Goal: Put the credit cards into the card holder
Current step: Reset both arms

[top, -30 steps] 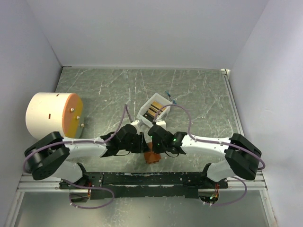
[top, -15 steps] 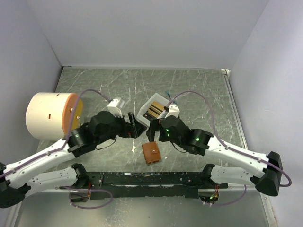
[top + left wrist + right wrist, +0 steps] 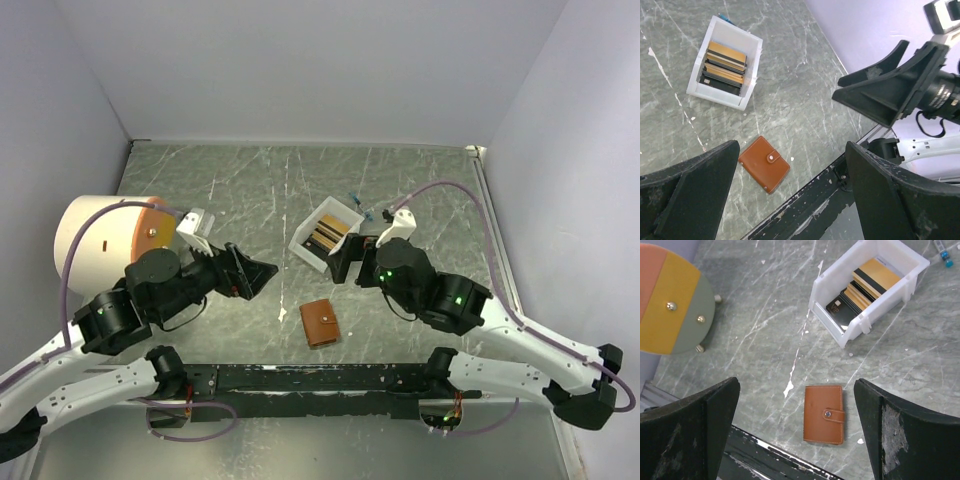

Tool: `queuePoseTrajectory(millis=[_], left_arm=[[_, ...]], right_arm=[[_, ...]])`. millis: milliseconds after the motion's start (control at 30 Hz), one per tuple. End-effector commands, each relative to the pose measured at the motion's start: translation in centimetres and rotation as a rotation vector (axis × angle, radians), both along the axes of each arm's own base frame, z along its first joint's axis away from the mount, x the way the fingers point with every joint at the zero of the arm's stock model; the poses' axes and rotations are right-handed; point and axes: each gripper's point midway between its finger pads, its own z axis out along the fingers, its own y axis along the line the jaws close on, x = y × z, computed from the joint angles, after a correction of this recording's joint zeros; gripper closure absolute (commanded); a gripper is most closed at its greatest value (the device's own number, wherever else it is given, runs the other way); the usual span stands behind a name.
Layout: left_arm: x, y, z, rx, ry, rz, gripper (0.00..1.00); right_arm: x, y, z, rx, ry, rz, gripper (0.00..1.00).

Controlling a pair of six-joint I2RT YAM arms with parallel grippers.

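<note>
Nearest the arm bases, the card holder [image 3: 320, 323] lies flat and closed on the table [image 3: 220, 190], its snap tab fastened, well apart from everything else. It appears to be light, soft leather that would probably slide or flex under a one-sided push. One gripper should therefore pinch it along the spine edge while the other works the tab. Above and to either side of it hover the left gripper [image 3: 792, 150] and the right gripper [image 3: 796, 384], each with jaws spread wide and nothing between them. Farther out, the credit cards [image 3: 860, 287] are packed face to face inside a white box [image 3: 860, 326], the dark ones at the nearer end and the gold-tan ones behind. These are judged thin, stiff and smooth, hence slippery. The sensible hold is on an exposed upper edge, pinching across the two faces of an end card. Because of the tight packing, neighbouring cards could come up together, and the light box may shift.
</note>
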Motion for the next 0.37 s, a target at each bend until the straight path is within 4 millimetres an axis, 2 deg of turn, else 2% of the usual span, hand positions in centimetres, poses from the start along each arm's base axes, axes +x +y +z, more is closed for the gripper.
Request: queuePoseTrajectory(millis=[0, 333], left_arm=[[0.1, 0.5, -1.8, 0.064, 0.011, 0.012, 0.01], [0.0, 0.8, -2.9, 0.053, 0.026, 0.027, 0.00]], right_arm=[[0.4, -1.0, 0.9, 0.031, -0.045, -0.046, 0.00], [0.4, -1.6, -0.3, 0.064, -0.039, -0.084, 0.00]])
